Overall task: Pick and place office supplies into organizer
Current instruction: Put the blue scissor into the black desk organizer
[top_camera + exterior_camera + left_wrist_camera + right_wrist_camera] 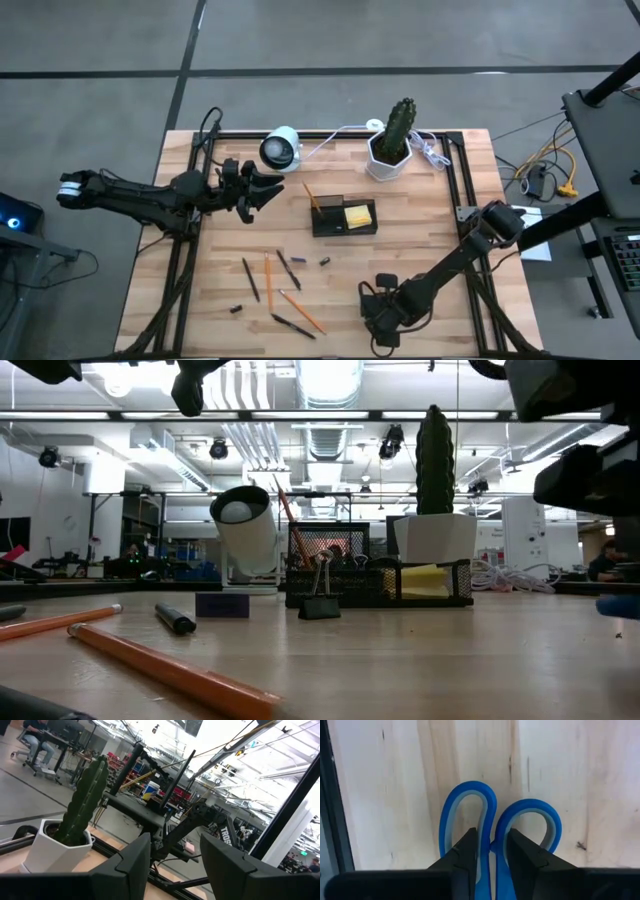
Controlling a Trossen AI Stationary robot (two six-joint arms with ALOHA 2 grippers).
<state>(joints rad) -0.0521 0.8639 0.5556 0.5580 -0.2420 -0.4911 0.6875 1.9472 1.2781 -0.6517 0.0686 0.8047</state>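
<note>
The blue-handled scissors (492,820) hang just above the wood near the table's near edge, right of centre. My right gripper (492,852) (380,318) stands over them, pointing down, shut on their handles. The black organizer (343,217) sits mid-table and holds a yellow sticky-note pad (360,214) and an upright orange pencil (310,196). Several orange and black pencils (270,285) and small dark stubs (325,261) lie on the table left of the scissors. My left gripper (262,190) (175,865) hovers open, raised, left of the organizer. My right gripper pinches the scissors where the two blue handle loops meet (493,840). One fingertip (469,845) stands in the left loop and the other in the right loop. It comes from above, pointing down. The scissors are lifted just off the table.
A white hexagonal pot with a cactus (392,148) and white cables (432,152) stand at the far edge. A white round lamp (280,148) sits left of them. A binder clip (320,600) stands in front of the organizer (380,578). Black frame rails run along the table's sides.
</note>
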